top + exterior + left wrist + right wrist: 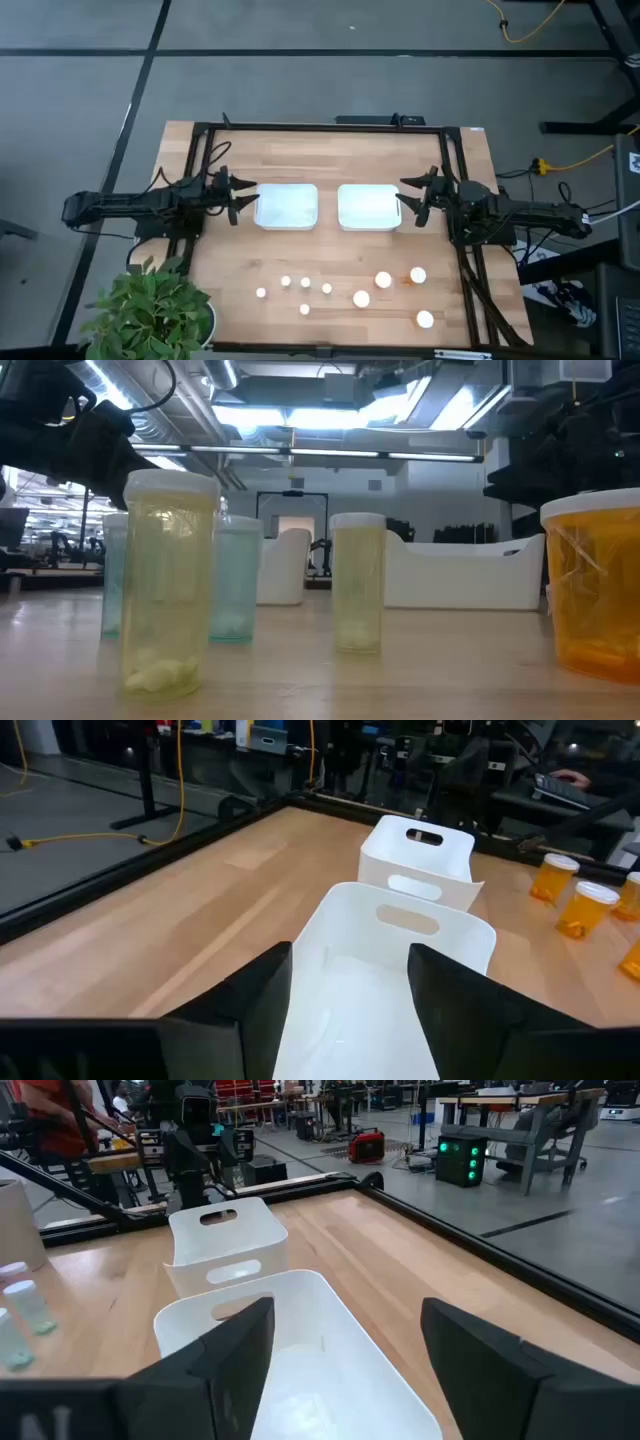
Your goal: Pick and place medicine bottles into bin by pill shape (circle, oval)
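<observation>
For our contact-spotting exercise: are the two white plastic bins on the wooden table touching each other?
Apart. The high view shows a strip of bare wooden table between the left white plastic bin and the right white plastic bin.

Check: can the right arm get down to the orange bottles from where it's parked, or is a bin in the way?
Probably yes. The right gripper, open, hovers at the right bin's outer edge. The orange bottles stand upright nearer the table's front edge, spaced apart, with bare wood between them and the bin, so nothing visibly blocks a descent.
</observation>
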